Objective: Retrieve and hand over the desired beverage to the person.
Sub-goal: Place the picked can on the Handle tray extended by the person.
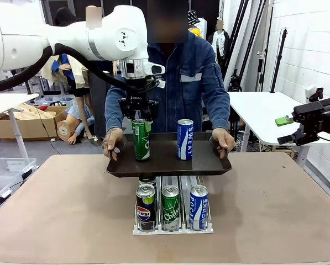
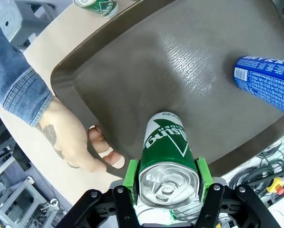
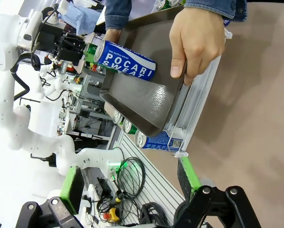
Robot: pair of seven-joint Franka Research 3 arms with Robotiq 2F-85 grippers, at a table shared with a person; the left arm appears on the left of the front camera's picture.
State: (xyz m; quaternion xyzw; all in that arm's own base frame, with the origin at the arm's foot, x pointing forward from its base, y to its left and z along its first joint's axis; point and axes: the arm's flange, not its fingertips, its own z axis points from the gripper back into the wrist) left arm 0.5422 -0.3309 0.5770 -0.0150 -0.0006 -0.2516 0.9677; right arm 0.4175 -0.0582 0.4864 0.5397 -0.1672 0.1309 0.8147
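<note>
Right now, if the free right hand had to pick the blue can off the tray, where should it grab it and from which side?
Probably the upper body of the blue can, from above, fingers either side of its round wall. It stands upright on the tray, top clear. The person's hand holds the rim to its right and the left hand, shut on the green can, is on its other side.

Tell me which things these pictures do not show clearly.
- Front view: the can behind the Pepsi can in the rack, hidden by the tray.
- Front view: the green can's top, covered by the left hand.
- Left wrist view: the blue can, cut off by the right edge.
</note>
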